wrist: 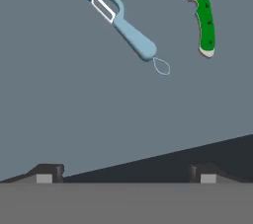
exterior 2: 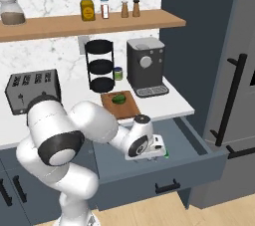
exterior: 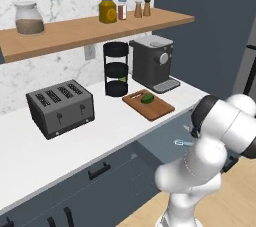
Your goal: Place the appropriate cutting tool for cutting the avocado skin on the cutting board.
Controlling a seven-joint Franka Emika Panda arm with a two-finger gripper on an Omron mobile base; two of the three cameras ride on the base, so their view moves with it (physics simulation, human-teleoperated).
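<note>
knife [wrist: 204,18]: we see a bright green handle, pale blade
peeler [wrist: 126,28] beside it: light blue, silvery blade
drawer floor [wrist: 74,104] under both: plain grey
avocado [exterior: 147,98]: dark green
board [exterior: 155,108]: brown wood

The white arm folds low, elbow bent, forearm reaching out toward two o'clock. Its end effector [wrist: 126,173] points downward, dark fingertips [wrist: 49,172] set wide apart, holding nothing.

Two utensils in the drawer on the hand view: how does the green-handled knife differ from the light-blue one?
The knife has a bright green handle and a straight pale blade; the light-blue peeler ends in a curved head with a slot blade. The peeler carries a thin wire loop; the knife has none. The peeler lies diagonally, the knife nearly upright in view. Both lie apart on the drawer floor.
</note>
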